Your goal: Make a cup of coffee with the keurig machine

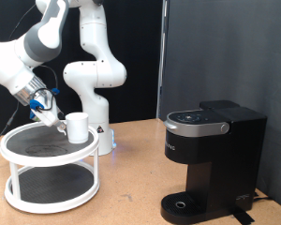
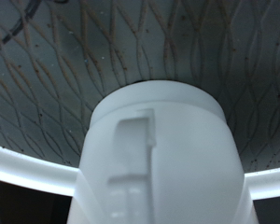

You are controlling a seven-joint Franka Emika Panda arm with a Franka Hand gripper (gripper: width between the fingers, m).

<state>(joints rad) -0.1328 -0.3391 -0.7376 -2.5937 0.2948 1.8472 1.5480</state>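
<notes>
The white cup (image 1: 78, 127) stands upright on the top tier of a white two-tier round stand (image 1: 17, 145), at the exterior view's left. My gripper (image 1: 54, 119) hovers just to the left of the cup, close beside it, angled down. The wrist view shows the cup (image 2: 163, 154) large and near, with its handle (image 2: 131, 149) facing the camera; my fingers do not show there. The black keurig machine (image 1: 211, 141) stands at the right with its lid down and its round drip base (image 1: 183, 204) bare.
The stand's tiers have dark, wavy-patterned surfaces (image 2: 56, 75) with a white rim (image 2: 23, 173). The wooden table (image 1: 131, 187) runs between the stand and the machine. The robot's base (image 1: 101, 136) stands behind the stand, before a black curtain.
</notes>
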